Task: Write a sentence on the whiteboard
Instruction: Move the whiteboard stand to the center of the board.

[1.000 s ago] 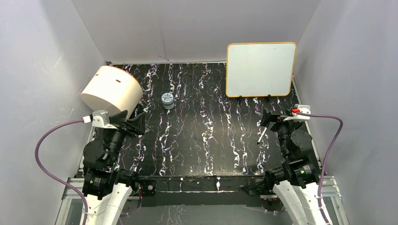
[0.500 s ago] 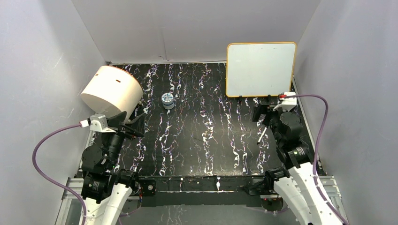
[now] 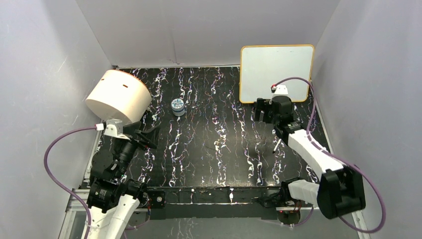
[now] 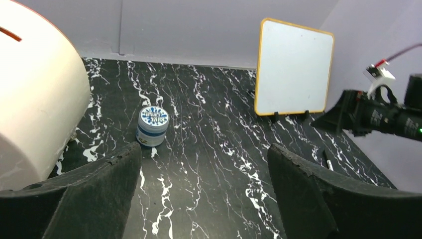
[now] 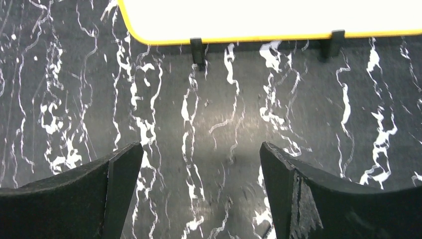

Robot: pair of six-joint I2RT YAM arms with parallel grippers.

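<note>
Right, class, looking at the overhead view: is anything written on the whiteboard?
No, the whiteboard shows a plain white face with no marker strokes on it.

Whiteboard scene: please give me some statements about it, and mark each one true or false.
1. The whiteboard stands upright and has no writing. True.
2. The right fingers hold a marker. False: they are open and empty; a thin pen-like stick lies on the table.
3. A small round jar stands near the cream cylinder. True.
4. The left fingers are shut on the jar. False: they are open, apart from it.
</note>
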